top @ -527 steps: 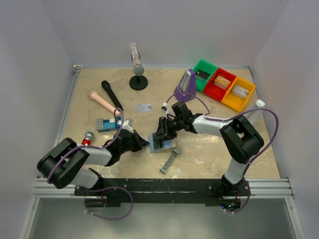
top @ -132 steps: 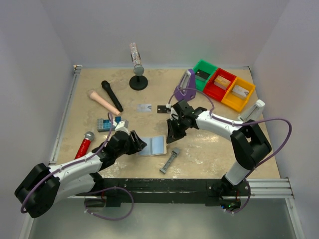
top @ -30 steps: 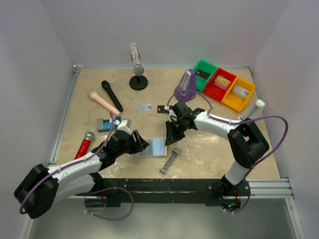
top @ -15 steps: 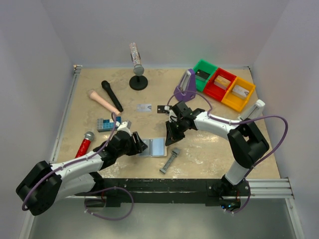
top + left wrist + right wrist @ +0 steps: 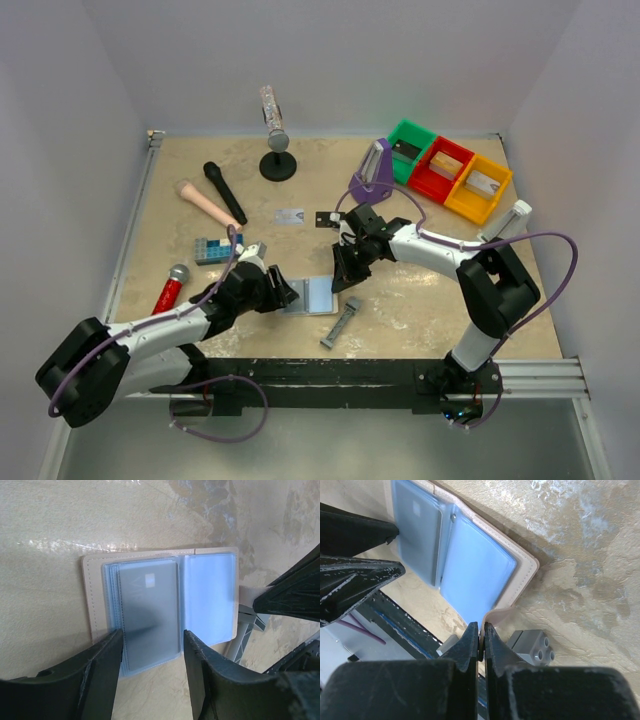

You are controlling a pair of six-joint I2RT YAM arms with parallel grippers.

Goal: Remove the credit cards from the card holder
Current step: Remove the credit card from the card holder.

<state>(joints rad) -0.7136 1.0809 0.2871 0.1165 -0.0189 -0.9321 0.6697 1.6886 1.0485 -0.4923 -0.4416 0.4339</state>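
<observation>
The card holder [image 5: 318, 296] lies open on the table, pale blue inside with a tan rim. A grey credit card [image 5: 150, 612] shows through its left pocket. My left gripper [image 5: 150, 666] is open, its fingers [image 5: 102, 667] straddling the near end of that pocket and card without closing on them. My right gripper [image 5: 481, 636] is shut on the tan edge of the card holder [image 5: 475, 565] at its right half. Two more credit cards lie on the table farther back, a silver one [image 5: 290, 215] and a black one [image 5: 326, 218].
A narrow grey bar [image 5: 341, 322] lies just right of the holder, near the front rail. A blue toy brick [image 5: 215, 249], three microphones [image 5: 224, 192] and a stand [image 5: 277, 160] are to the left and back. A purple object [image 5: 373, 176] and green, red and yellow bins [image 5: 441, 168] are back right.
My left arm has shifted slightly while its gripper stays at the holder's left half. The right gripper has moved sideways and shut on the card holder.
</observation>
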